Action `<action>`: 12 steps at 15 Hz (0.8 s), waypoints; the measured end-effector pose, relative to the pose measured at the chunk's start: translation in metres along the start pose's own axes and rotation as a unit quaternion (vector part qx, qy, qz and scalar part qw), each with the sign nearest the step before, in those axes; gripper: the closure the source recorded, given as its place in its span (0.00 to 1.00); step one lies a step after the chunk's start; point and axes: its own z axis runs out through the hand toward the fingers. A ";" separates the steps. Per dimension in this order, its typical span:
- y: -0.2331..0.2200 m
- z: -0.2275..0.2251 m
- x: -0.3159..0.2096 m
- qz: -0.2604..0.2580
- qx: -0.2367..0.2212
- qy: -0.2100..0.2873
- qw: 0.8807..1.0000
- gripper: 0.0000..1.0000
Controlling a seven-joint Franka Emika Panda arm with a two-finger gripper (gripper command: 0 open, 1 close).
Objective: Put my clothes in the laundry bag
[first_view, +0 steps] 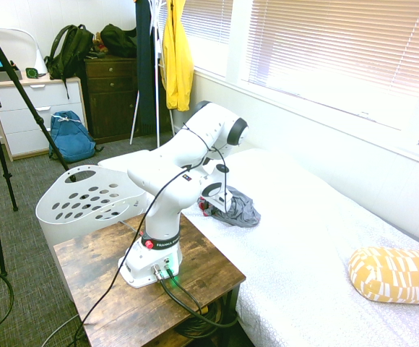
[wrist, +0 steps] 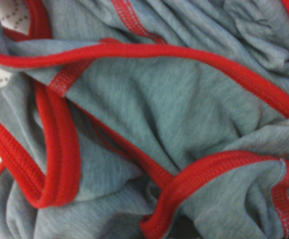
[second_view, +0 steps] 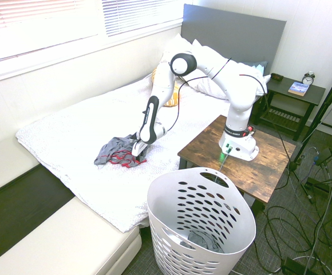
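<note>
Nearest, in the second exterior view, the laundry bag [second_view: 203,220], a white perforated basket, stands on the floor by the wooden side table [second_view: 269,166]; some grey cloth already lies at its bottom. Beyond it, on the white bed [second_view: 80,143], lie the clothes [second_view: 115,152], a crumpled grey bundle with red trim. The gripper [second_view: 138,154] presses down into the bundle's near edge; whether its fingers have closed on the fabric cannot be told. Farthest, pillows [second_view: 212,63] rest against the grey headboard [second_view: 234,28].
</note>
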 end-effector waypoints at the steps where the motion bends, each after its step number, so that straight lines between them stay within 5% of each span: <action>1: -0.002 0.000 -0.001 -0.001 0.000 0.000 1.000 1.00; 8: -0.008 -0.010 0.008 0.004 0.004 0.010 1.000 1.00; 12: -0.029 -0.068 0.038 0.003 0.015 0.042 0.999 1.00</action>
